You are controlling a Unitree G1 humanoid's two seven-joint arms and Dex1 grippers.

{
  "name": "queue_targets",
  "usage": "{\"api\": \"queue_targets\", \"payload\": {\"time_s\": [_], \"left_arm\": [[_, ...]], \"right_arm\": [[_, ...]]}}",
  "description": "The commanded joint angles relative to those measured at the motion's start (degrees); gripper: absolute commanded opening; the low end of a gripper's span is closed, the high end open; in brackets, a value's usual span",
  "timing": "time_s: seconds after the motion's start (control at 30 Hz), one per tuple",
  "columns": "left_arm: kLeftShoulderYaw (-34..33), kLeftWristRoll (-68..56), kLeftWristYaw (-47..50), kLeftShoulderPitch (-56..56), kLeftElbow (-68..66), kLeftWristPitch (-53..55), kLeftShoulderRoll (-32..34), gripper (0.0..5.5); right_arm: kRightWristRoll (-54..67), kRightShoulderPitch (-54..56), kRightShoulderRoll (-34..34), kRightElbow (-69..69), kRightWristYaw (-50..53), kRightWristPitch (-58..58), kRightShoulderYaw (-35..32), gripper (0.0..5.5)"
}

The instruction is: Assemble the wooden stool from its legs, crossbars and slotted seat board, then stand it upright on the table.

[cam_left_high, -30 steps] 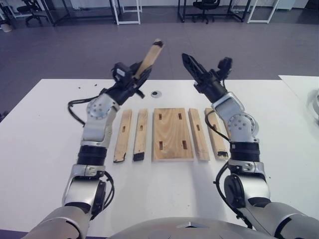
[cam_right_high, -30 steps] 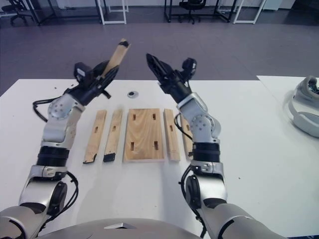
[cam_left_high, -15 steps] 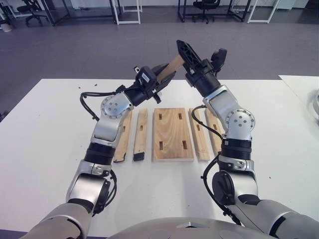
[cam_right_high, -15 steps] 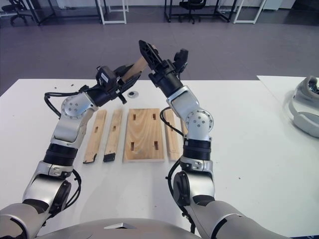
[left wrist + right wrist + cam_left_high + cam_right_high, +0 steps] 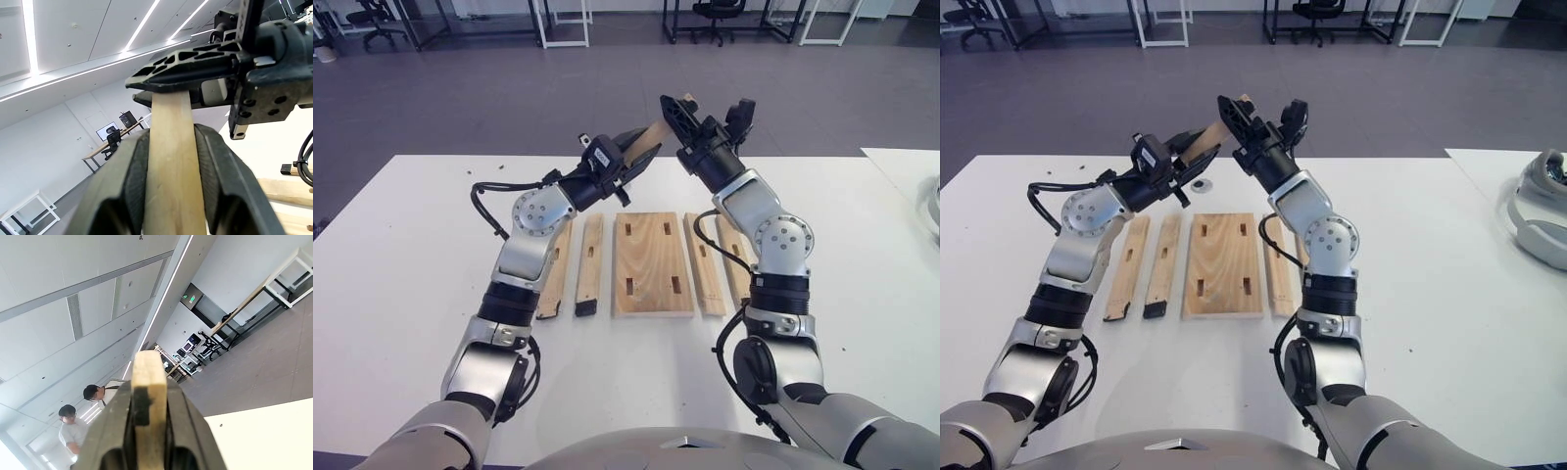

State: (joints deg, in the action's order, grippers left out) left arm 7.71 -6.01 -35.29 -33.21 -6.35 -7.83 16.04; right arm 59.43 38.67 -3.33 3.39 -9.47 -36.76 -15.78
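Pale wooden bar (image 5: 654, 131) gripped at both ends above the table (image 5: 411, 255)
The left gripper (image 5: 641, 149) clamps the bar's lower part and the right gripper (image 5: 679, 108) has its jaws closed on the upper end. The seat board (image 5: 652, 262) lies flat below, among four slotted pieces. For a clean handover, the right grip should probably be firm before the left releases, with the bar kept steady.

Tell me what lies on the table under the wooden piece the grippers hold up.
Under the wooden piece the seat board lies flat, two slotted bars on its left, two on its right. The arms hide parts of the outermost bars.
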Motion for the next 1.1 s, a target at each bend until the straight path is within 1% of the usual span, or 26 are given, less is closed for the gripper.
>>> {"api": "queue_targets", "payload": {"time_s": [0.03, 0.1, 0.17, 0.27, 0.5, 0.63, 0.73, 0.87, 0.93, 1.1], "left_arm": [[-3.6, -0.6, 3.0, 2.1, 0.0, 4.0, 1.2, 2.16], [-7.5, -2.6, 5.5, 5.1, 1.2, 6.7, 1.7, 2.46], [-11.2, -4.3, 8.5, 8.3, 2.7, 8.7, 1.2, 2.79], [-15.0, -6.6, 12.4, 13.0, 4.1, 12.0, -0.1, 2.82], [-14.0, -6.3, 14.4, 15.3, 4.6, 13.4, -1.3, 2.82], [-14.0, -6.4, 14.5, 15.3, 4.5, 13.5, -1.3, 2.82], [-14.1, -6.5, 14.5, 15.2, 4.3, 13.5, -1.3, 2.82], [-14.0, -6.4, 14.6, 15.4, 4.5, 13.6, -1.3, 2.82], [-13.9, -6.3, 14.7, 15.7, 4.7, 13.7, -1.2, 2.82], [-13.0, -5.7, 14.9, 16.2, 5.9, 14.3, -0.9, 2.82]], "right_arm": [[-6.0, -11.3, 3.2, -4.1, 2.9, 5.5, -4.3, 0.40], [-9.6, -19.8, 4.5, -8.0, 3.5, 8.1, -5.9, 0.40], [-12.0, -25.1, 4.6, -9.6, 4.1, 10.2, -6.6, 0.40], [-16.3, -27.8, 4.0, -6.7, 4.2, 13.2, -5.1, 0.40], [-18.6, -26.5, 2.8, -1.7, 2.5, 15.6, -3.3, 0.40], [-21.2, -25.9, 3.6, 1.2, 2.5, 16.7, -2.8, 0.40], [-27.6, -26.6, 5.8, 3.0, 2.5, 18.6, 0.2, 0.40], [-39.4, -29.5, 10.4, 3.7, 0.7, 19.8, 9.7, 0.40], [-42.4, -31.3, 11.5, 4.8, 0.4, 19.5, 12.2, 0.40], [-46.4, -35.9, 12.3, 9.3, -0.7, 21.7, 15.3, 0.40]]}}
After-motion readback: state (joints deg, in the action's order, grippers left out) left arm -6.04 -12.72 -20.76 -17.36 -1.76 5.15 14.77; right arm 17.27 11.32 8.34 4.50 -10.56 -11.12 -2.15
